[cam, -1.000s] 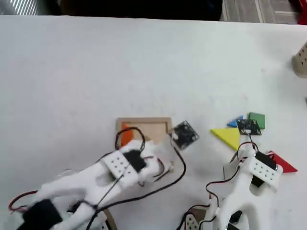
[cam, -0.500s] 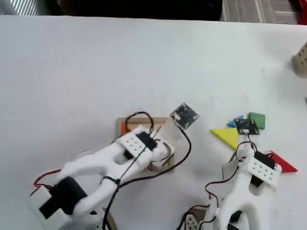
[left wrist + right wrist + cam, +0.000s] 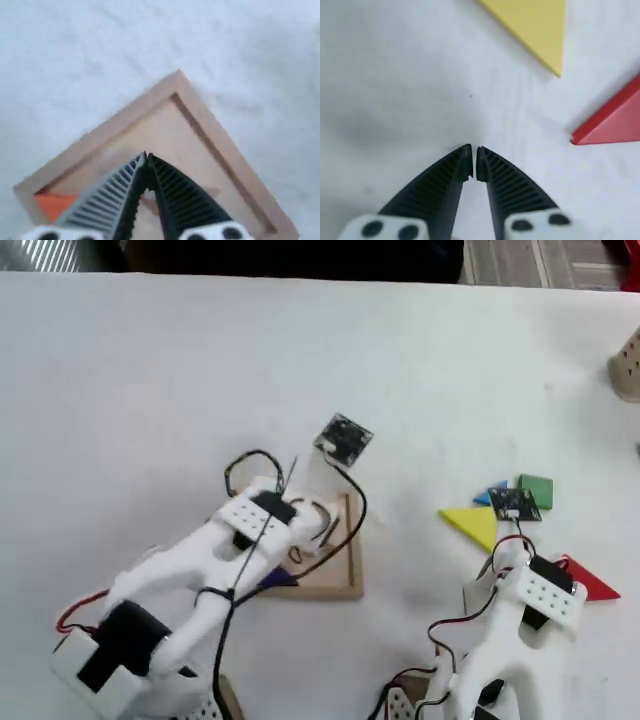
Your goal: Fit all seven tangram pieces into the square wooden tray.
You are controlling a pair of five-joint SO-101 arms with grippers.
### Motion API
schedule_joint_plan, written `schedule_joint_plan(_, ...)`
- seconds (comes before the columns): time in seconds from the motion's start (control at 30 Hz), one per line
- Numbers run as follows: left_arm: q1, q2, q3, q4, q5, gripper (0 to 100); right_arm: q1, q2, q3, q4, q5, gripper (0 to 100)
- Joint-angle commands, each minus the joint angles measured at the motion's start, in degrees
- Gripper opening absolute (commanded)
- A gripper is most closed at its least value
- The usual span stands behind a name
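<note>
The square wooden tray (image 3: 352,558) lies at the table's middle front, largely covered by my left arm (image 3: 245,535). An orange piece (image 3: 52,205) sits in one corner of the tray (image 3: 125,120), and a purple piece (image 3: 277,580) peeks out by its near rim. My left gripper (image 3: 148,161) hovers shut above the tray's bare floor, holding nothing. To the right lie a yellow triangle (image 3: 475,525), a blue piece (image 3: 491,495), a green square (image 3: 537,488) and a red triangle (image 3: 592,582). My right gripper (image 3: 473,156) is shut and empty over bare table, between the yellow triangle (image 3: 530,25) and the red triangle (image 3: 615,120).
A perforated beige object (image 3: 627,365) stands at the far right edge. Cables loop over the left arm above the tray. The white table stretches wide behind the tray and to its left.
My left arm has swung leftward and farther over the tray, now hiding the orange piece in the high view and uncovering the purple piece. The right arm has not moved.
</note>
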Motion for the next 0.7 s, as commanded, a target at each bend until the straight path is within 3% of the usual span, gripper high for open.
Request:
schedule_joint_plan(0.0, 2.33, -0.31, -2.81, 1.49, 0.26, 2, -1.01, -1.19, -0.26, -0.66, 0.62, 1.8)
schedule_joint_plan(0.37, -0.4, 8.66, -11.34, 20.75, 0.0, 2, -1.01, -1.19, -0.26, -0.66, 0.62, 1.8)
schedule_joint_plan(0.67, -0.04, 2.07, -7.56, 24.53, 0.26, 2, -1.01, -1.19, -0.26, -0.66, 0.62, 1.8)
